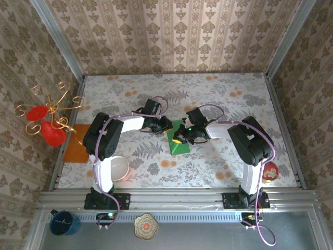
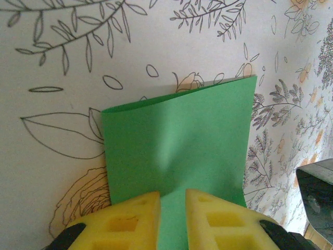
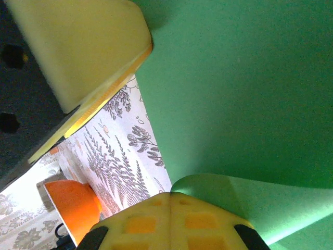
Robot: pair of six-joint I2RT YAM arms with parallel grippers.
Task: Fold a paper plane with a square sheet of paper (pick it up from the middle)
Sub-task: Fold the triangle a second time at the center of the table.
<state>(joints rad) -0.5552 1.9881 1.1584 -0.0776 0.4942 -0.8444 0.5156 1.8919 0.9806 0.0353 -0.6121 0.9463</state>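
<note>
The left gripper (image 2: 173, 200), yellow fingers (image 2: 130, 219) slightly apart, is sitting at the near edge of a folded green sheet of paper (image 2: 177, 140), which is lying just ahead on the floral table (image 2: 62, 156). The right gripper (image 3: 170, 200) — closed — is pinching a curled flap of that sheet at its tips.

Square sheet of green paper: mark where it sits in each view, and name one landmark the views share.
Top external: the square sheet of paper lies at the centre of the floral table cover.
Left wrist: lower centre, just beyond the left gripper.
Right wrist: upper right, with a flap curling beside the right gripper.
Shared landmark: the floral table cover.
</note>
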